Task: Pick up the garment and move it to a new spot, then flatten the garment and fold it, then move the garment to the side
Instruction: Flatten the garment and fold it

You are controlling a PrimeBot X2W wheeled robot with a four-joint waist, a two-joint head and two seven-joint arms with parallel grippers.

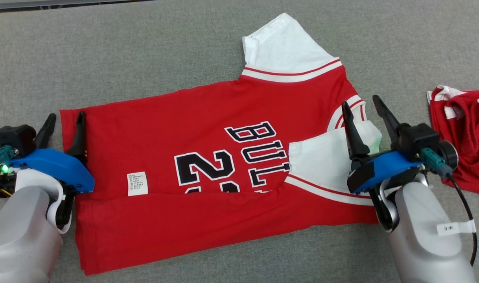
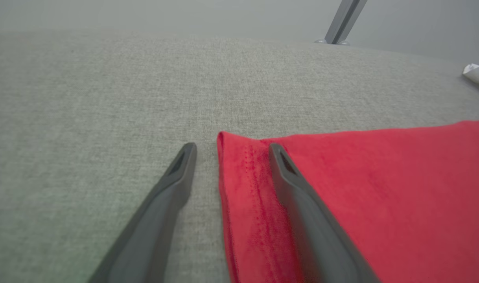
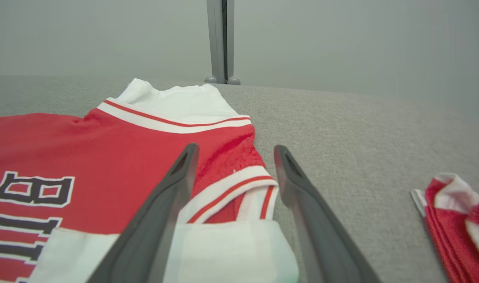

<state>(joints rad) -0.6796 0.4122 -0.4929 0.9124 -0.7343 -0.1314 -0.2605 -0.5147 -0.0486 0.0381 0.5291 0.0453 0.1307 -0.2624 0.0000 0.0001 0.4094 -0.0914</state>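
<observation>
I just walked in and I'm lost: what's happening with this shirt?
A two-armed robot is folding a red jersey on a grey table. The near long side is folded over the front, white sleeve tucked in. The left gripper at the hem and the right gripper at the collar end are both open, holding nothing. Another red garment lies to the right.

Two red-and-white garments on one grey table (image 1: pixel 145 51): the jersey (image 1: pixel 208 129), spread at centre, and a second garment (image 1: pixel 465 137), bunched at right. The jersey shows two white sleeves, a far sleeve (image 1: pixel 280 47) and a near sleeve (image 1: pixel 322 157), and one care label (image 1: pixel 137 183). Two grippers flank it, the left gripper (image 1: pixel 66 116) and the right gripper (image 1: pixel 360 100), two dark fingers apiece.
</observation>
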